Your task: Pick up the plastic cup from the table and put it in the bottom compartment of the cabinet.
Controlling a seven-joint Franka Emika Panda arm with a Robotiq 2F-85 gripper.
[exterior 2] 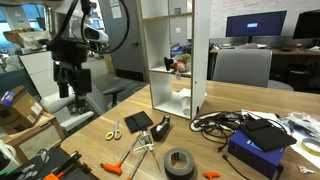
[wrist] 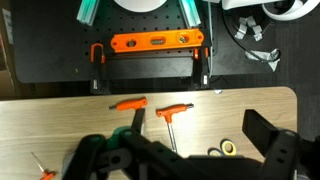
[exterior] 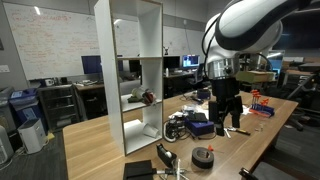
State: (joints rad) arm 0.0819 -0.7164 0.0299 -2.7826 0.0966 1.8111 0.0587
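- Gripper [wrist: 185, 158]: it sits at the bottom edge of the wrist view. The fingers are dark, blurred and cut off by the frame. The jaws stand wide apart with nothing between them.
- In an exterior view the gripper [exterior: 229, 122] hangs at right of frame, above the table and clear of it. The arm above it is cut off by the top edge.
- Table [wrist: 60, 125]: light wood fills the lower half of the wrist view. Orange-handled tools [wrist: 172, 112] lie on it near the edge. A yellowish ring [wrist: 229, 148] lies lower right, too small to identify.
- Past the table edge, in the upper half of the wrist view, is a dark surface with an orange level [wrist: 158, 42]. The white shapes along the top edge are cut off and cannot be identified.
- Mid-table in an exterior view are scissors [exterior 2: 113, 132], a tape roll [exterior 2: 180, 162] and a tangle of cables [exterior 2: 215, 122]. A blue box [exterior 2: 258, 155] at lower right is partly covered by a black item.
- Cabinet [exterior: 104, 80]: white and upright on the table at centre frame, with its top cut off. Its open compartments are stacked one above another.
- Cup: it lies in the bottom compartment of the cabinet. A small object [exterior: 143, 98] rests on a cabinet shelf above the bottom compartment. It is too small to identify.
- Room: office or lab. A whiteboard [exterior: 55, 45] is at upper left, monitors [exterior 2: 250, 25] stand at the back, and a grey chair [exterior 2: 240, 68] is behind the table.
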